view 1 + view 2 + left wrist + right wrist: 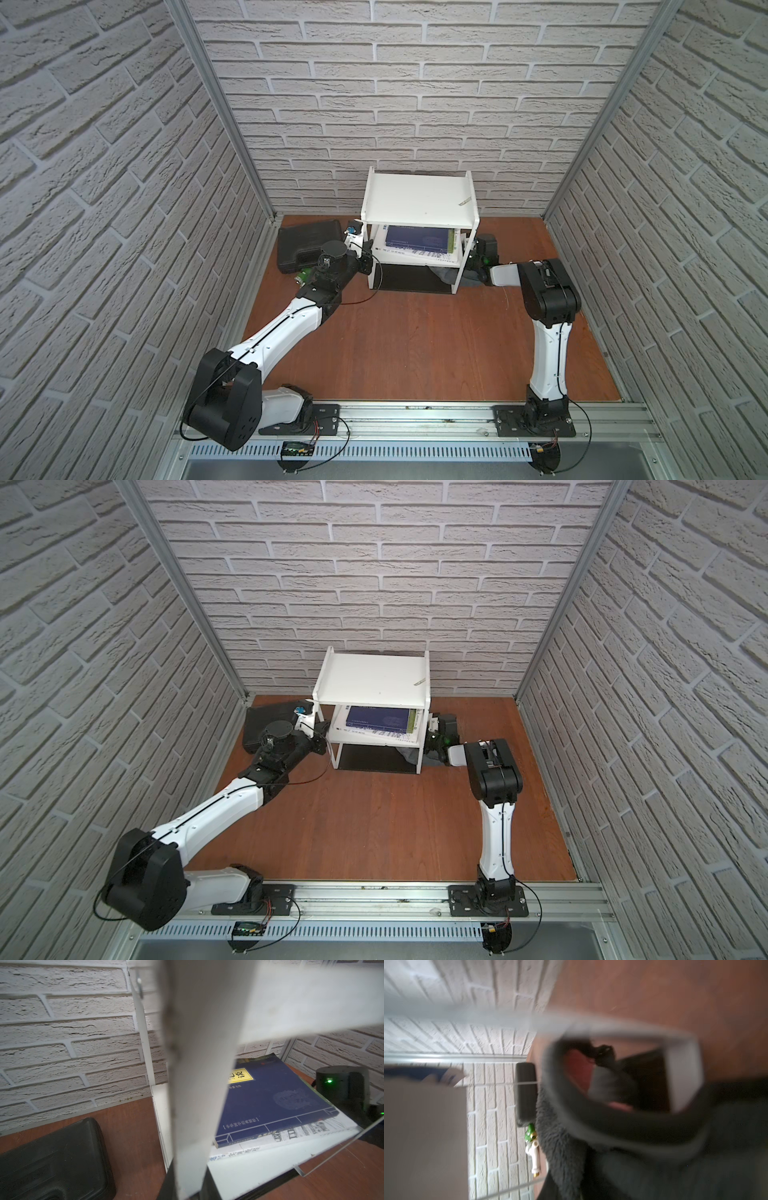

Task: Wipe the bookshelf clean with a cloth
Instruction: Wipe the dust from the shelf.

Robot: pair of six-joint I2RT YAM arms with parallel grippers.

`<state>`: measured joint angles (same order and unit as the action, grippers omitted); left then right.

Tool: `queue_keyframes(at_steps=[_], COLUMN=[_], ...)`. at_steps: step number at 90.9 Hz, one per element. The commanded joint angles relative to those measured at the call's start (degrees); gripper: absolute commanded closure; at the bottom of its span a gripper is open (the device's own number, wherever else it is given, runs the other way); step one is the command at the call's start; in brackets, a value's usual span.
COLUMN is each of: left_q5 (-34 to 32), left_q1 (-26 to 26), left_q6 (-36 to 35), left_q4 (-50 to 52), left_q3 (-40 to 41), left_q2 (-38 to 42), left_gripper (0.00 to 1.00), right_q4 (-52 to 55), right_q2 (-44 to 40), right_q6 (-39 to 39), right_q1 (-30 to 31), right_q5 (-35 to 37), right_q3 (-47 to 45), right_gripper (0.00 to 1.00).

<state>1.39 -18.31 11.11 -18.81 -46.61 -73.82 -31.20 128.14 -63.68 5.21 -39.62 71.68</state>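
Top views: white two-tier bookshelf (417, 199); books inside

Plenty of open brown wooden floor (415, 332) in front of the small white two-tier bookshelf (419, 199). Its left side's blocked by a black ribbed plastic case (309, 245), and its middle shelf is filled by a dark blue book (417, 241).
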Motion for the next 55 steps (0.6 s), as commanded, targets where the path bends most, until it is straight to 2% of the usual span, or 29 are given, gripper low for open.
queue_keyframes(at_steps=[1,5,8,15,21,35,45,55], left_q5=[-2.0,-2.2,-2.4,-3.0,-3.2,-2.5,-2.4,-2.8], left_q1=[-0.2,-0.3,-0.3,-0.3,-0.3,-0.3,-0.4,-0.4], left_q6=[3.2,3.3,3.3,3.1,3.0,3.0,3.0,3.3], left_q4=[6.6,6.5,6.5,6.6,6.5,6.4,6.3,6.3], left_q3=[0.6,0.7,0.8,0.7,0.6,0.1,0.0,0.1], left_q2=[-2.9,-2.8,-2.8,-3.1,-3.3,-3.9,-4.1,-4.1], left_gripper=[1.00,1.00,1.00,1.00,1.00,1.00,1.00,1.00], right_q4=[0.3,-0.7,-5.3,-19.8,-25.7,-12.2,-6.2,3.3], right_q2=[2.9,2.7,2.3,2.2,2.5,6.1,7.3,3.8], right_q6=[-1.3,-1.2,-3.2,-13.8,-20.1,-16.1,-12.8,-5.0], right_q1=[1.8,4.2,6.1,8.2,6.6,-0.1,0.8,1.8], right_q5=[-5.5,-8.5,-10.2,-13.2,-12.1,0.1,2.4,6.2], right_q3=[1.8,0.0,-2.2,-7.9,-9.6,-2.6,5.2,6.0], right_gripper=[0.97,0.97,0.97,0.97,0.97,0.97,0.98,0.97])
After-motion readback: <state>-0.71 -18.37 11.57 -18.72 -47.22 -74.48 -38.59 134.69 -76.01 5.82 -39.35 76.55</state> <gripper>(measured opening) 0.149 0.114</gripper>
